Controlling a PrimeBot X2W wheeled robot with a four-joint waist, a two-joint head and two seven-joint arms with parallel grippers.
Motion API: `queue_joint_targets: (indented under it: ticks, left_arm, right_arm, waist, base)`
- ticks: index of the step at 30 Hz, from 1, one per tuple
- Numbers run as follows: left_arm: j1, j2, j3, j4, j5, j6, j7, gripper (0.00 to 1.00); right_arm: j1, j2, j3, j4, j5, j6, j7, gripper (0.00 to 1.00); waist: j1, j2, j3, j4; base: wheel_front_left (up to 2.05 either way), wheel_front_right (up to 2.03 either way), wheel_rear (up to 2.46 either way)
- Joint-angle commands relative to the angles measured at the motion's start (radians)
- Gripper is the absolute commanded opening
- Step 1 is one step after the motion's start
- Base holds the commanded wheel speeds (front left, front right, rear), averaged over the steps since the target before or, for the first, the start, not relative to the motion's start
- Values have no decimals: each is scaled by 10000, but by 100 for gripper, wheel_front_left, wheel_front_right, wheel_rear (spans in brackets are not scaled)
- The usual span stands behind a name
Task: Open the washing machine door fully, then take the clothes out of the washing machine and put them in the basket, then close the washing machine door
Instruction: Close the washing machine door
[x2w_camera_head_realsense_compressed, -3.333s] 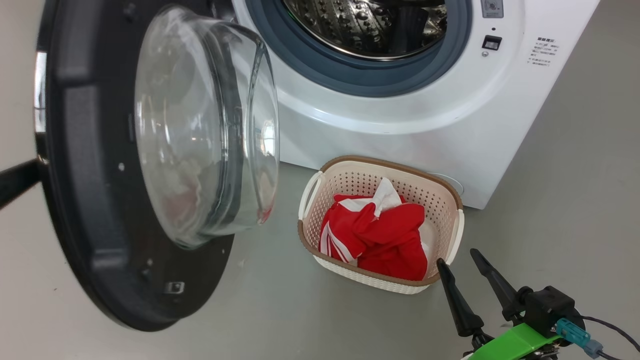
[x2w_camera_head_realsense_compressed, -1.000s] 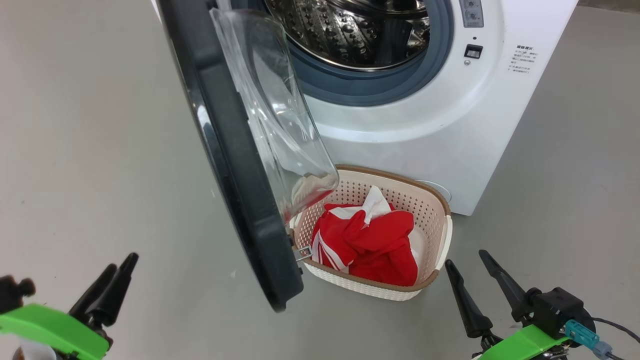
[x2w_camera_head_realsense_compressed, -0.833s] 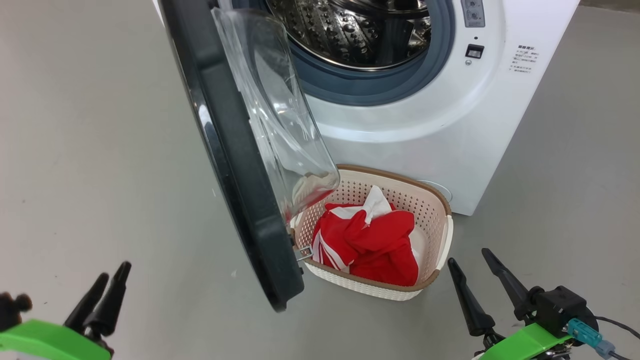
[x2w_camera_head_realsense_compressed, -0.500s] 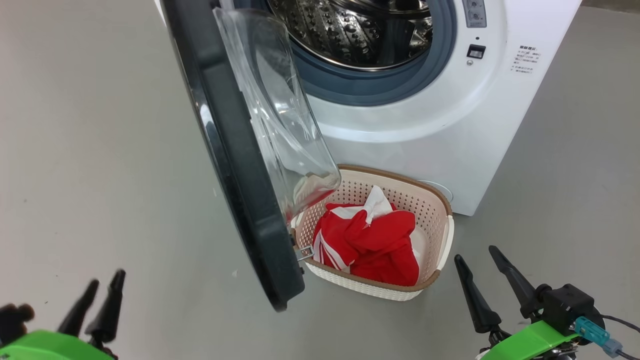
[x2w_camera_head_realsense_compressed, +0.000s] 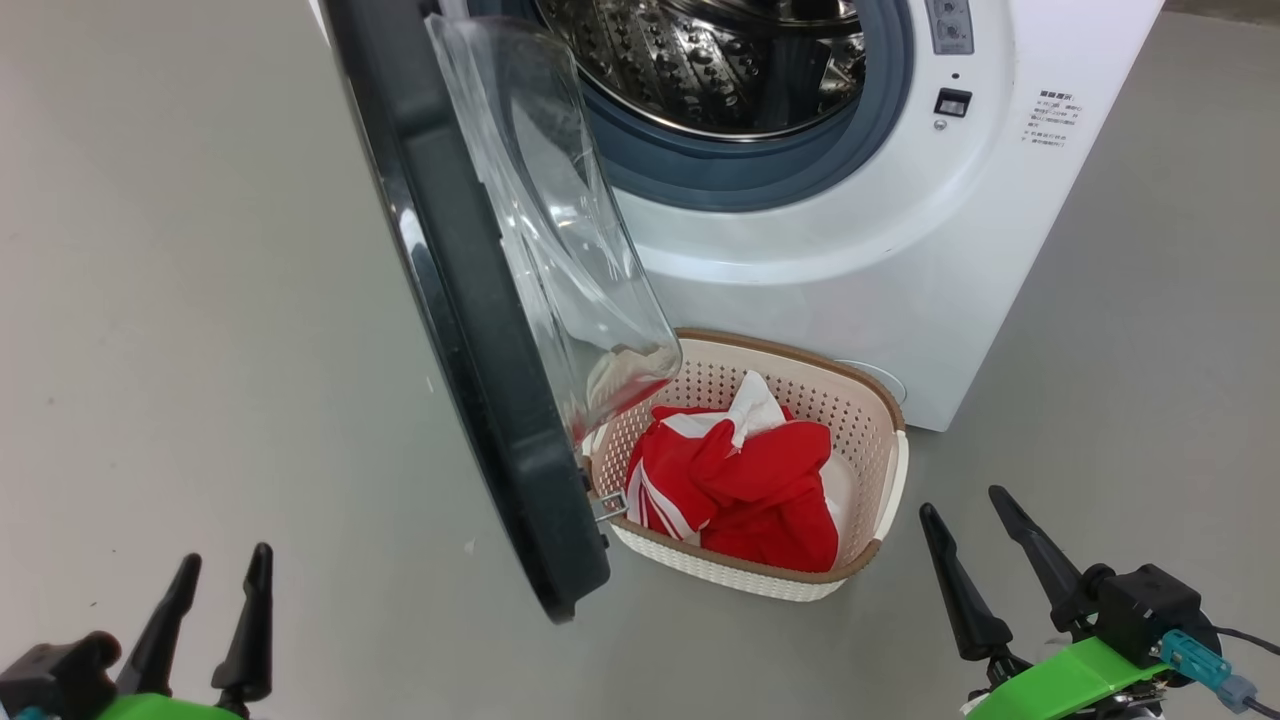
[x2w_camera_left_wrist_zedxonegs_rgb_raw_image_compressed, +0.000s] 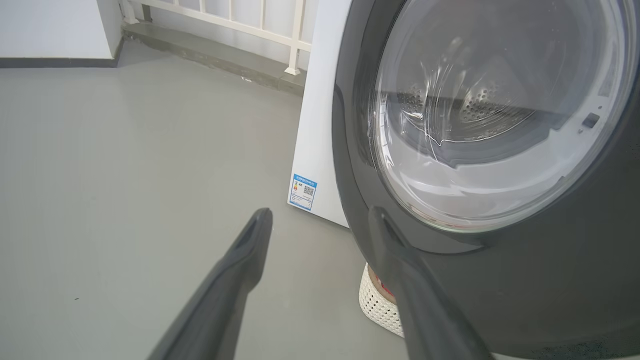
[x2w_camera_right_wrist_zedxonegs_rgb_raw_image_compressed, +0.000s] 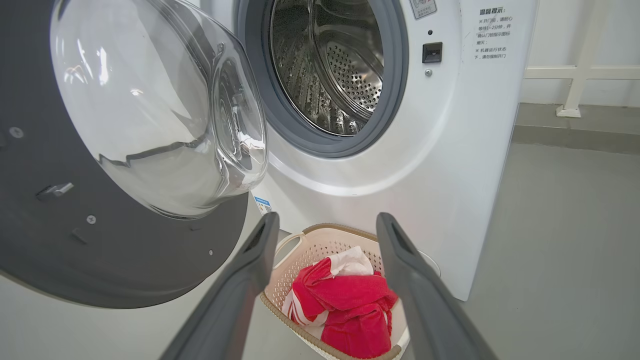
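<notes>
The washing machine (x2w_camera_head_realsense_compressed: 860, 250) stands white at the top, its steel drum bare. Its door (x2w_camera_head_realsense_compressed: 470, 330), black-rimmed with a clear glass bowl, hangs about half open and is seen edge-on, its lower edge over the basket's left end. The red and white clothes (x2w_camera_head_realsense_compressed: 740, 485) lie bunched in the cream basket (x2w_camera_head_realsense_compressed: 885, 400) on the floor before the machine. My left gripper (x2w_camera_head_realsense_compressed: 225, 555) is open at the lower left, well clear of the door. My right gripper (x2w_camera_head_realsense_compressed: 962, 500) is open at the lower right, just right of the basket. The left wrist view faces the door (x2w_camera_left_wrist_zedxonegs_rgb_raw_image_compressed: 500, 280); the right wrist view shows the clothes (x2w_camera_right_wrist_zedxonegs_rgb_raw_image_compressed: 345, 305).
Grey floor (x2w_camera_head_realsense_compressed: 200, 300) spreads wide to the left of the door and to the right of the machine. A white railing (x2w_camera_left_wrist_zedxonegs_rgb_raw_image_compressed: 225, 15) on a low kerb runs behind the machine. A blue sticker (x2w_camera_left_wrist_zedxonegs_rgb_raw_image_compressed: 303, 191) sits low on the machine's side.
The door has swung from wide open to about half shut since the oldest frame. Over the last second my left gripper dropped lower and its fingers now stand apart; my right gripper drifted slightly right.
</notes>
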Motion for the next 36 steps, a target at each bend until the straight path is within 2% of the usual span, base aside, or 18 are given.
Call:
queue_joint_targets:
  ticks: [1, 7, 13, 23, 36]
  left_arm:
    - [-30, 175, 609, -337, 399, -58, -121, 100]
    - [318, -672, 1629, -1168, 2193, -58, -121, 100]
    - [597, -1168, 2054, -1539, 3133, -58, -121, 100]
    - [866, -1490, 2236, -1664, 3538, -58, -122, 100]
    - [765, -1412, 2218, -1815, 3377, -58, -122, 100]
  right_arm:
    - [-349, -123, 166, -290, 20, 48, -65, 100]
    - [-326, -135, 86, -323, 9, 48, -65, 100]
    - [-278, -122, 37, -336, 1, 48, -65, 100]
    - [-27, -38, 8, -333, -15, 48, -65, 100]
    - [4, 5, -27, -360, -37, 48, -65, 100]
  waist:
    - [0, -1, -2, -4]
    - [0, -1, -30, -11]
    - [0, -1, -100, -20]
    - [0, -1, -201, -47]
    - [0, -1, -211, -49]
  base:
    - [0, 0, 0]
    - [0, 0, 0]
    - [0, 0, 0]
    - [0, 0, 0]
    - [0, 0, 0]
